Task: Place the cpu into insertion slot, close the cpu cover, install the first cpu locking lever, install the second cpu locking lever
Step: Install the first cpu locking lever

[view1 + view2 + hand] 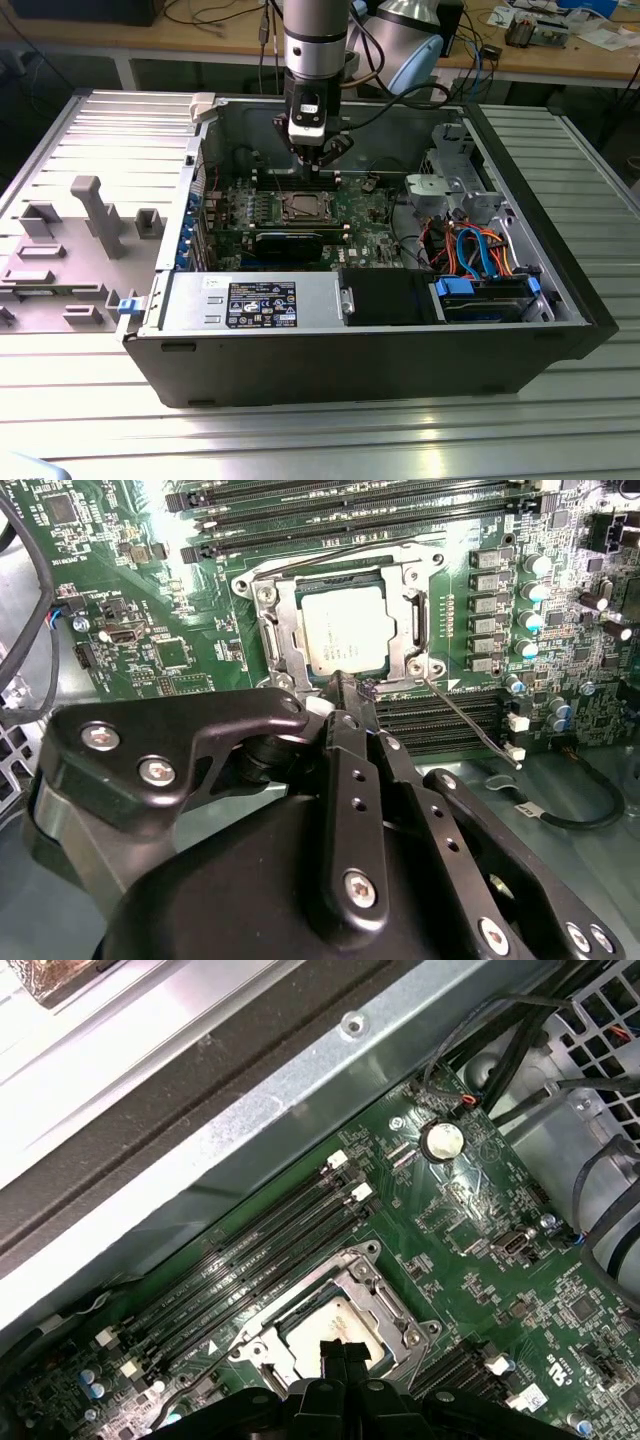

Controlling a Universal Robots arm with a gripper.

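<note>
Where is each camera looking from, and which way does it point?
Exterior view: outside, above the open computer case, looking down inside; shows the arm and pincer.
First wrist view: on the arm, looking down past the pincer at the motherboard.
Second wrist view: on the arm, looking along the pincer at the cpu.
Both wrist views share the cpu and pincer.

You have a ribbed metal table (300, 440) with an open computer case (380, 365) resting at its middle. At nine o'clock from the case, just beside it, a grey holder plate (60, 255) lies flat.
</note>
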